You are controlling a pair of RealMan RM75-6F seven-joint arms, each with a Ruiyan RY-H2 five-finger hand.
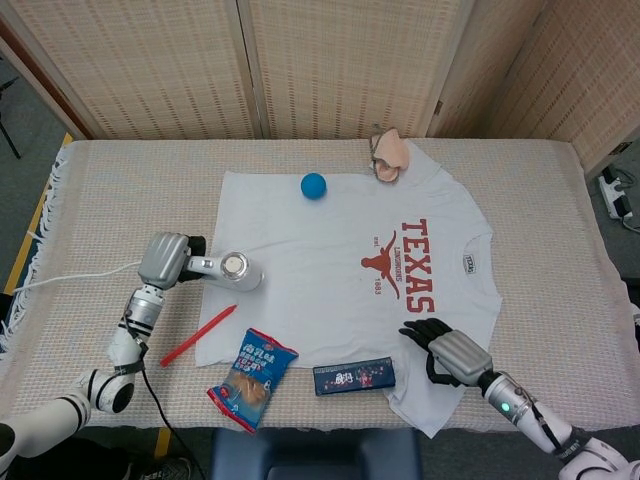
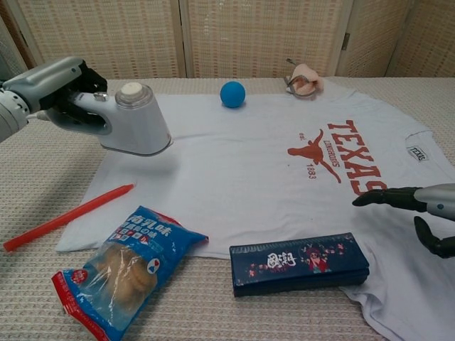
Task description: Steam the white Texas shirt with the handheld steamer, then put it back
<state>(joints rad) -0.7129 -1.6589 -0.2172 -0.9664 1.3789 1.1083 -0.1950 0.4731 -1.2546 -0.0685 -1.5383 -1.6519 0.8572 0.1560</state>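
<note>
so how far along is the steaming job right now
Early stage. Done: the left hand has picked up the handheld steamer and holds it raised over the left edge of the white Texas shirt. In hand: the right hand hovers with fingers spread above the shirt's lower right part, holding nothing. Left: steaming across the shirt, which lies flat with a blue ball on it, then putting the steamer back.

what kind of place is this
Probably a robot test room, not a home: a cloth-covered table against woven screens, a white shirt laid flat, and unrelated odds like a blue ball.
</note>
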